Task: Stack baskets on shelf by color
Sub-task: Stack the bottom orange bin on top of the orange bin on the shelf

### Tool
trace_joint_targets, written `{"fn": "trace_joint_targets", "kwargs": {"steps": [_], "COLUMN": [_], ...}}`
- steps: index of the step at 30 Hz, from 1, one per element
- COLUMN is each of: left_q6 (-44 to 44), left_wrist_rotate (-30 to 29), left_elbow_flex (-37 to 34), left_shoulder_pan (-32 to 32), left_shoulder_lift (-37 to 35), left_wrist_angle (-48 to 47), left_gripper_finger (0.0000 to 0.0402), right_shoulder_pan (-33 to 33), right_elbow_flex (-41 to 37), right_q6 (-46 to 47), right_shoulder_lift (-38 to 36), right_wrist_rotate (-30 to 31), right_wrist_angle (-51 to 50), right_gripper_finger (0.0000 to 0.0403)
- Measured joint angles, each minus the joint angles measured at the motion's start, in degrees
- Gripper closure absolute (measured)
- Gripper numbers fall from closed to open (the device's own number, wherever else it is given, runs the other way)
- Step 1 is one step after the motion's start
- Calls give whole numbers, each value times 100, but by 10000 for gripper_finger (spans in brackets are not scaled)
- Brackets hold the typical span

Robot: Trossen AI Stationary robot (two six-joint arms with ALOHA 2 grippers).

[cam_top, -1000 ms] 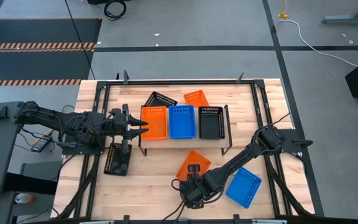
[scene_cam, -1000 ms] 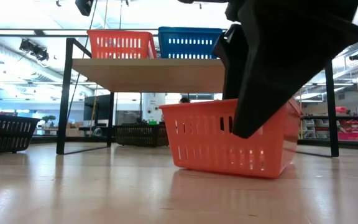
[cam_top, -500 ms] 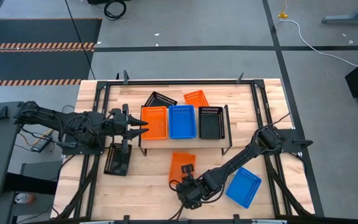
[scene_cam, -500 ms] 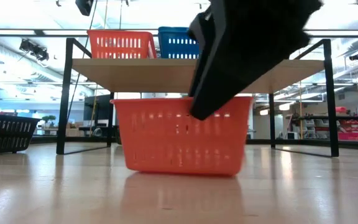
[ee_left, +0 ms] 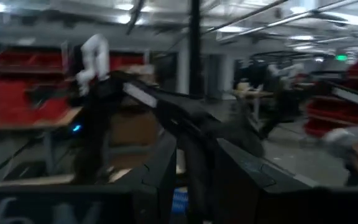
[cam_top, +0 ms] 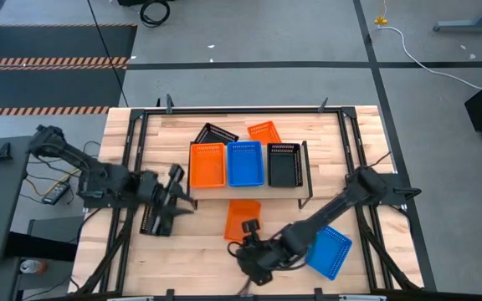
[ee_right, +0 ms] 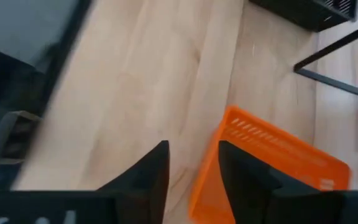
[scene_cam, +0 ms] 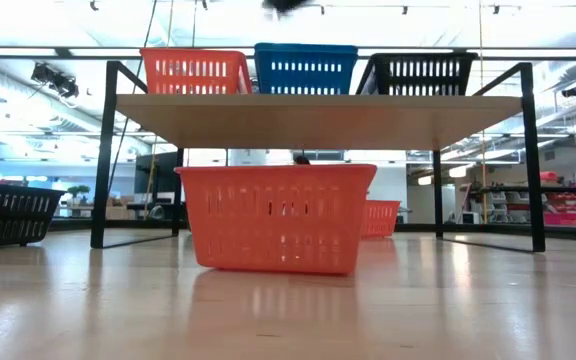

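Standing on the table in front of the shelf (cam_top: 245,186), an orange basket (cam_top: 242,219) waits untouched; the right gripper (cam_top: 249,242) hovers beside it with fingers parted and nothing between them. Orange, blue (cam_top: 245,163) and black (cam_top: 284,164) baskets already line the shelf. The left gripper (cam_top: 176,203) hangs over a black basket (cam_top: 156,217) near the left rail; its grasp cannot be judged. A loose blue basket (cam_top: 329,251) lies close by.

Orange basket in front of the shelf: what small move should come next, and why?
Probably bring the left claw over to the orange basket and grip its rim. It sits upright on the table, unheld, while the shelf already carries an orange basket to stack it in.
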Motion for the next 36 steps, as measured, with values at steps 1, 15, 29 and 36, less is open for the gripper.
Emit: {"fn": "trace_joint_targets", "kwargs": {"steps": [1, 15, 29, 36], "left_q6": [113, -977, -1845, -1840], "left_wrist_rotate": [-70, -1553, 8, 18], "left_elbow_flex": [41, 3224, 4396, 4396], "left_shoulder_pan": [-122, -625, -15, -25], "left_shoulder_lift": [175, 3832, 5689, 5705], "left_wrist_angle": [105, -4117, -6544, -6513], "left_gripper_finger": [285, 285, 279, 228], "right_shoulder_pan": [76, 1252, 2035, 2039], "right_elbow_flex": [18, 20, -682, -925], "right_q6": [85, 3273, 5123, 5167], "right_shoulder_lift": [-120, -1690, -1687, -1687], "right_wrist_rotate": [-1, 640, 474, 399], "right_wrist_angle": [-122, -3148, -4002, -4000], "right_gripper_finger": [248, 206, 205, 205]}}
